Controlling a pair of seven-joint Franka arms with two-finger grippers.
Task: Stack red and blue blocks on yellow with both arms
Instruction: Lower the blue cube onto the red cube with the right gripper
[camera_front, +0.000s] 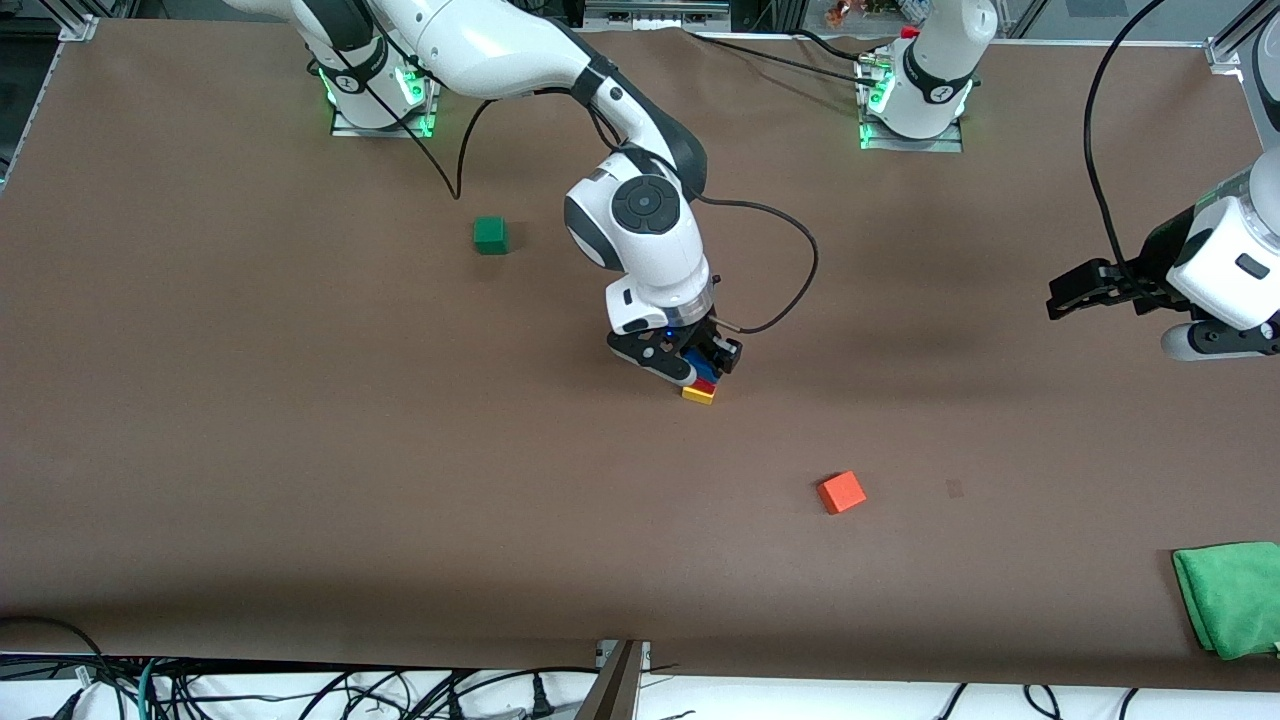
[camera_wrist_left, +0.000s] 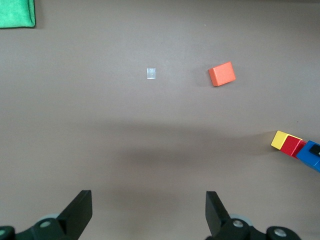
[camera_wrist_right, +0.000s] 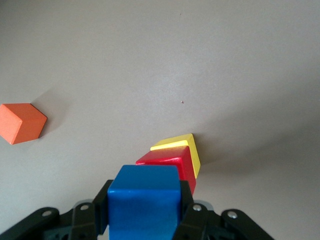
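Observation:
The yellow cube (camera_front: 698, 395) sits mid-table with the red cube (camera_front: 707, 384) stacked on it. My right gripper (camera_front: 702, 364) is shut on the blue cube (camera_front: 697, 362) and holds it right on top of the red one. The right wrist view shows the blue cube (camera_wrist_right: 145, 202) between the fingers, with the red cube (camera_wrist_right: 167, 161) and the yellow cube (camera_wrist_right: 180, 144) below it in line. My left gripper (camera_front: 1065, 298) is open and empty, in the air over the left arm's end of the table. Its wrist view shows the stack (camera_wrist_left: 292, 146) from the side.
An orange cube (camera_front: 841, 492) lies nearer the front camera than the stack, toward the left arm's end. A dark green cube (camera_front: 490, 235) lies farther from the camera, toward the right arm's end. A green cloth (camera_front: 1230, 597) lies at the near corner by the left arm's end.

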